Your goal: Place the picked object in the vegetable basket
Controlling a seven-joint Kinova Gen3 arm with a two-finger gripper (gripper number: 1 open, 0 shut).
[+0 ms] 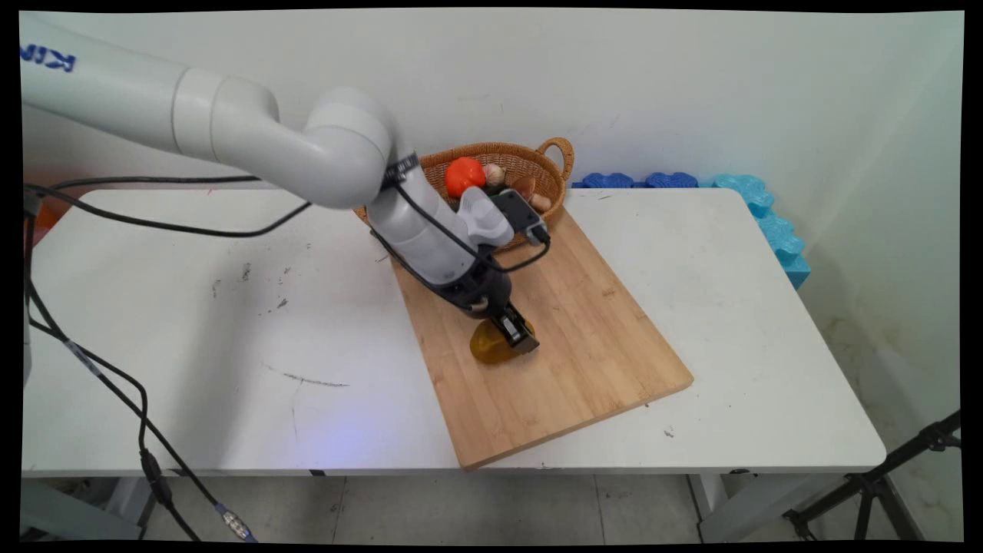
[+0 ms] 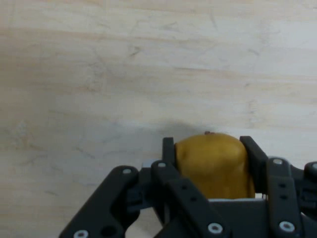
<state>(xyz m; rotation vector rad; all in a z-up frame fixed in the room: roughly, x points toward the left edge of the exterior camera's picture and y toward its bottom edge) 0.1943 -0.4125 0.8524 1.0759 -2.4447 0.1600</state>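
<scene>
Pale grained wooden board (image 1: 537, 346), woven wicker basket (image 1: 530, 165), smooth yellow-brown fruit (image 2: 213, 163).

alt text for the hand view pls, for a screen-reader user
Seen from the hand camera, the black gripper has its jaws closed on either side of a yellow-brown, pear-like fruit. Behind it, a pale wooden cutting board fills the rest of the picture.

White arm reaching in from the upper left, wrist angled downward, gripper (image 1: 513, 336) low, fingers (image 2: 168, 148) clamped inward.
</scene>
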